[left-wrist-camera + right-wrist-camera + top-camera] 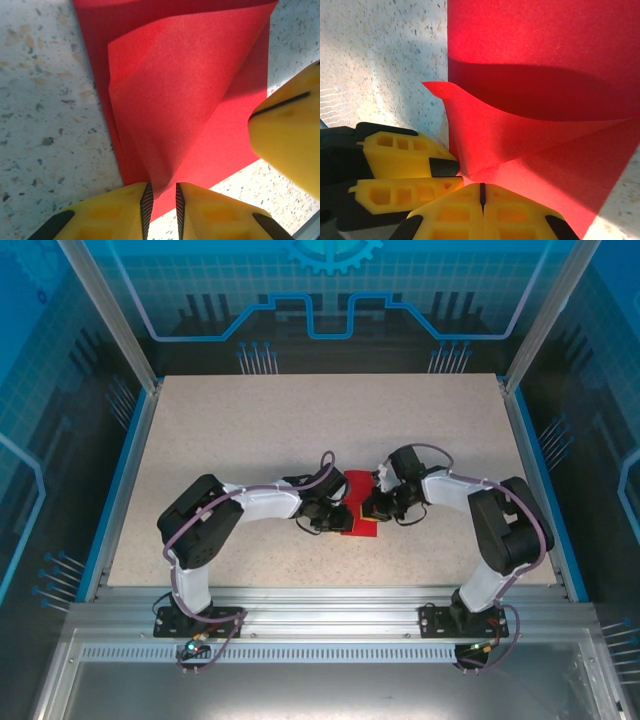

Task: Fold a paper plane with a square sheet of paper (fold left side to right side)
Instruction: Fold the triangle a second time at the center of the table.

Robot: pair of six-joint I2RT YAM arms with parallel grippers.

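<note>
Between the two claws, top view: the square sheet of paper [360,483] lies on the tabletop [300,420]. The left claw [345,513] is at its left side and the right claw [372,508] at its right, both on it. The arms cover the sheet's middle, so you can't read the fold line or either grip from up here.

Left wrist view: the left claw [161,197] is narrowed onto a red corner running in between its pads, but it isn't pinching the paper yet. Ahead of that claw a flap [170,100] arches up off the flat layer, uncreased. To its right, a yellow finger of the right claw [285,135] sits just beside the sheet's edge. The sheet's far end is cut off.

Right wrist view: the right claw [482,192] is fully closed, its fingers meeting in a thin seam, tips at the sheet's near edge. You can't tell whether paper is trapped in that seam. Just left of it, the left claw [456,175] is still closing on the curled flap, which shadows the flat part ahead.

Step, as judged: the left-to-right fold is midway, with the flap lifted and no crease yet. Next you'd want the left claw to carry the flap across toward the right claw's side, match the edges, then press flat. The right claw probably has to clear out first.
</note>
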